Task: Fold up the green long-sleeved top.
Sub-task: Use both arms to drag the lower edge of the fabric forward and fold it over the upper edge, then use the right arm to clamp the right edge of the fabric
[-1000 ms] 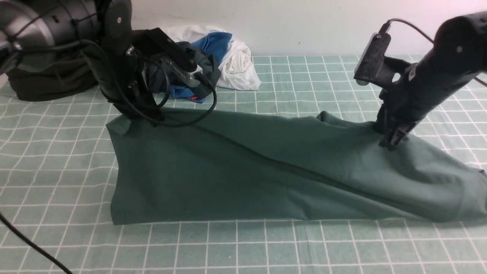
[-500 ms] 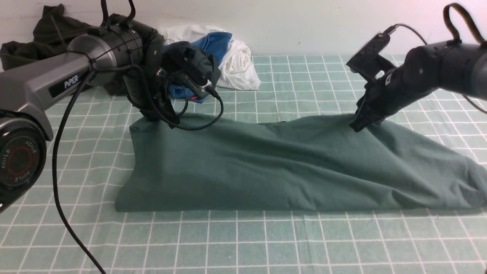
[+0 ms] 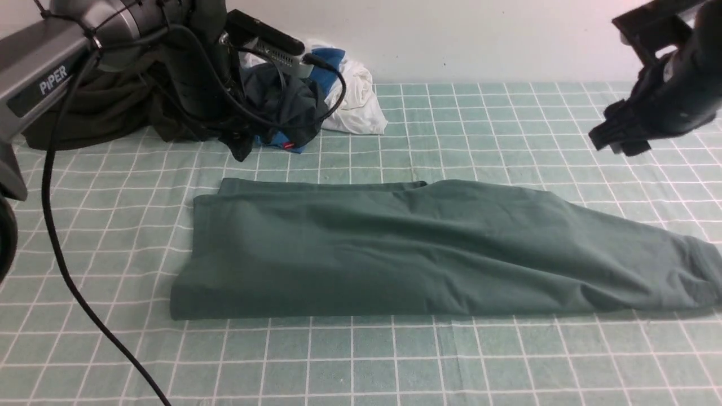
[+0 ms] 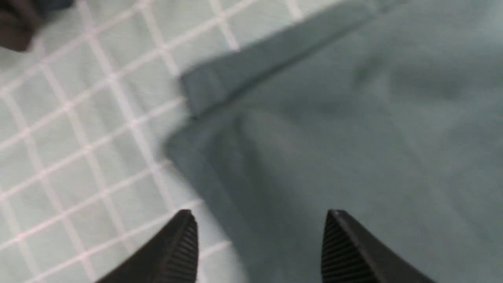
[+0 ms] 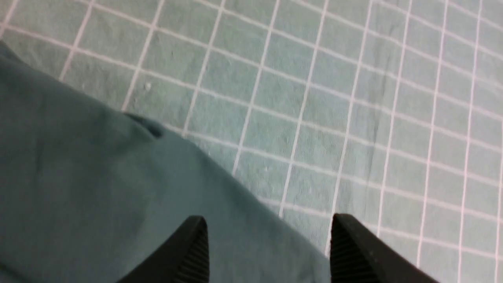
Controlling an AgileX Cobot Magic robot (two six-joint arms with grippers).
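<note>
The green long-sleeved top (image 3: 395,254) lies flat mid-table as a long doubled band, running from nine o'clock to three o'clock on the checked tablecloth (image 3: 451,361). I judge it light, limp jersey: it will sag, and its stacked layers may slide apart. It is best pinched at an end's corners, through every layer, where the offset lower edge shows at ten o'clock. The left gripper (image 4: 257,220) hangs above that corner, jaws wide and empty. The right gripper (image 5: 267,220), equally wide and empty, hovers at two o'clock. The dark olive garment (image 3: 113,113) and the charcoal, blue and white clothes (image 3: 316,96) sit at eleven o'clock.
</note>
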